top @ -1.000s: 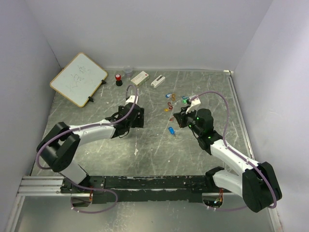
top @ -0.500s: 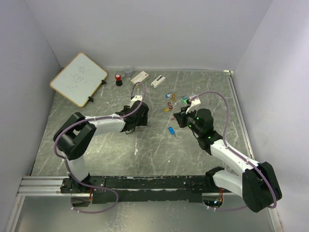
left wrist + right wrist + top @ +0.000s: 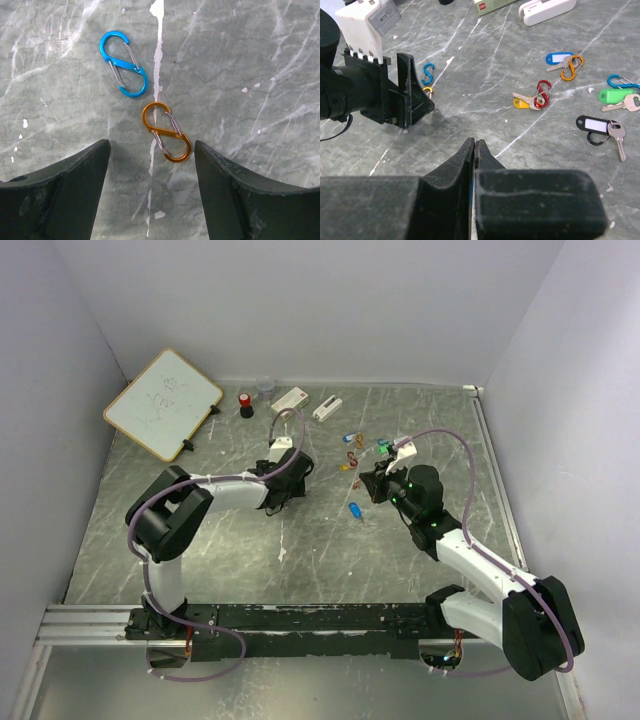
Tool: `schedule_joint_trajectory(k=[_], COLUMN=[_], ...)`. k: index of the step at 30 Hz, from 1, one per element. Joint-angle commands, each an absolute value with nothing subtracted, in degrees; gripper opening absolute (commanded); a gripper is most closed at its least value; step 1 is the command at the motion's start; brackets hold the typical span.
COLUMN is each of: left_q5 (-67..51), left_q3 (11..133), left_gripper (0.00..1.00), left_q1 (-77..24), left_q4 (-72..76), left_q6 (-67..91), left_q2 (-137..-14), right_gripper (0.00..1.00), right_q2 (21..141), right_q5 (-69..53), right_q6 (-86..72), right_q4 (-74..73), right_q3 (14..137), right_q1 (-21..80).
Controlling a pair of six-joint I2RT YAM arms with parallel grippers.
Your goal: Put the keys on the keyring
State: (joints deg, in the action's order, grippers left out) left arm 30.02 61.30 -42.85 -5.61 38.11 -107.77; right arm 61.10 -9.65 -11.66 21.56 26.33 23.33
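Left end effector (image 3: 151,146), fingers cropped below, gapes around orange clip (image 3: 166,132).

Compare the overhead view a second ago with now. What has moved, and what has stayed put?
The left arm folded, its elbow swinging right, and the left gripper crept right and farther out; it is open over the orange clip. Nothing was grasped or released. The right gripper, shut, and the keys have not moved.
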Motion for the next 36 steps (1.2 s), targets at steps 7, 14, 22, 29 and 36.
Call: schedule_joint_trajectory(k=[7,14,22,29,36], left_q5=[34.79,37.46,38.34,38.53,37.18], left_q3=[66.14,66.04,62.41,59.58,57.05], left_gripper=[0.76,0.74,0.73,0.71,0.71], left_q1=[-44.72,-45.70,-45.69,-45.70,-45.64], left_q4=[-7.63,-10.47,-10.91,-11.28,-8.04], left_q6=[43.06,42.94,41.44,39.98,36.86], left_q2=[-113.27,-113.47,-110.19,-107.38,-105.70], right_gripper=[0.00,0.00,0.00,0.00,0.00], right_q2=[60.21,59.63,59.75,59.80,60.20], right_q5=[-8.98,-8.80,-9.06,-8.98,-9.06], right_q6=[-12.13,-12.13,-12.39,-12.30,-12.32], right_q4=[23.56,23.33,23.64,23.40,23.56], right_q3=[25.85,25.75,25.62,25.78,25.83], right_q1=[23.55,23.58,23.56,23.57,23.56])
